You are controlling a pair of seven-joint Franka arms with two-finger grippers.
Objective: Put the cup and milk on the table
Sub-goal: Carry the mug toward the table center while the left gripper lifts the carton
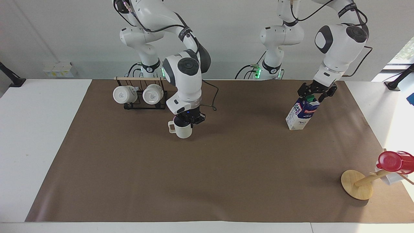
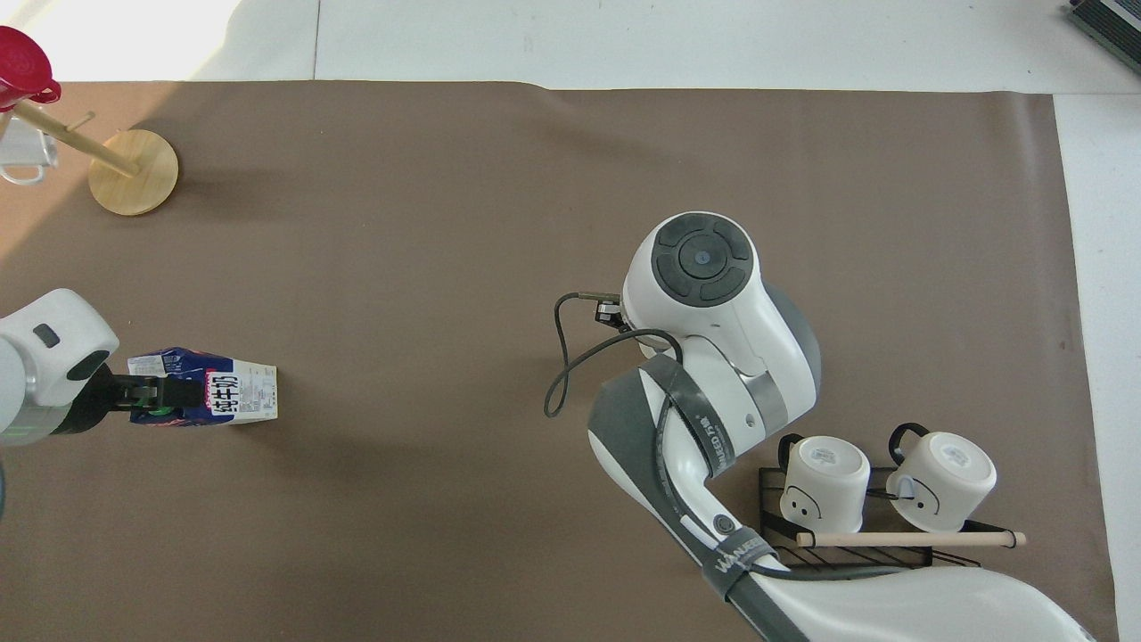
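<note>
Cup [image 1: 182, 130], off-white and ribbed, hangs by its rim from my right gripper [image 1: 187, 118], whose fingers are clamped on that rim, over the brown worktop [image 1: 207, 181] toward the right arm's end. On the facing view's clock it sits at about ten o'clock from the worktop's middle, with its handle pointing at nine. I cannot tell whether its base touches the paper.

Milk [image 1: 302, 112], a blue-and-white carton with a green cap, stands at about two o'clock. My left gripper [image 1: 316, 93] is down around the carton's top, fingers either side of the cap; they have not closed.

Risks as I judge them: the rim grip is off-centre, so the cup could swing or slip if I move quickly, or tip if I let go while it is tilted. The carton is tall, so a sideways nudge could topple it.

A wire rack [image 1: 142, 105] with two white mugs [image 1: 139, 94] stands near the cup, at its ten o'clock; my right arm's elbow could brush it.
</note>
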